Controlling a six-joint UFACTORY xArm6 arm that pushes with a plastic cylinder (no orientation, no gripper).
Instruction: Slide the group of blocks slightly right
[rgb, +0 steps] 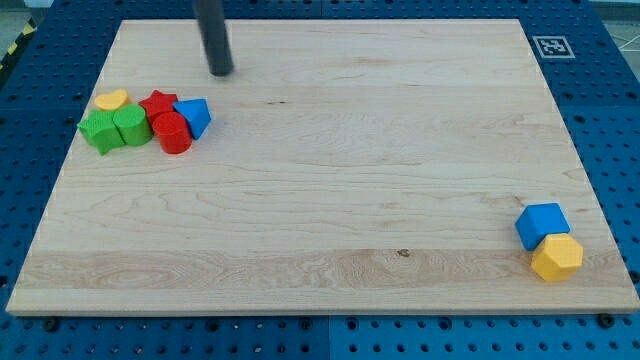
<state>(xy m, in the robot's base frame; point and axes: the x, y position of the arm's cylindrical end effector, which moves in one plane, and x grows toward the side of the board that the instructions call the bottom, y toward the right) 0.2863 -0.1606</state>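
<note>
Eight blocks: I count six in a cluster at the view's left and two paired at the view's bottom right.
Board: a pale wooden board (330, 190) lies on a blue pegboard table (30, 110).
Marker: a small black-and-white tag (550, 46) sits at the board's top right corner.
Tip: my tip (221, 72) rests on the board near the view's top left, above and a little right of the cluster, apart from every block.
End effector: a bare dark rod (213, 35) with nothing to clench or release; it touches no block and carries nothing.
Cluster, upper row: a yellow heart-shaped block (111, 100) at the left and a red star-shaped block (157, 104) just right of it.
Cluster, lower row: a green star-shaped block (99, 131) at the far left, touching a green cylinder-like block (131, 126) beside it.
Cluster, right end: a red cylinder (173, 132) stands against the green one, below the red star, and a blue triangular block (195, 116) touches it on the right, pointing toward the view's bottom.
Group position: all six sit close to the board's left edge, in its upper half.
Far pair: a blue cube-like block (542, 225) sits touching a yellow hexagonal block (556, 258) just below it, near the board's right edge, well apart from the cluster.
</note>
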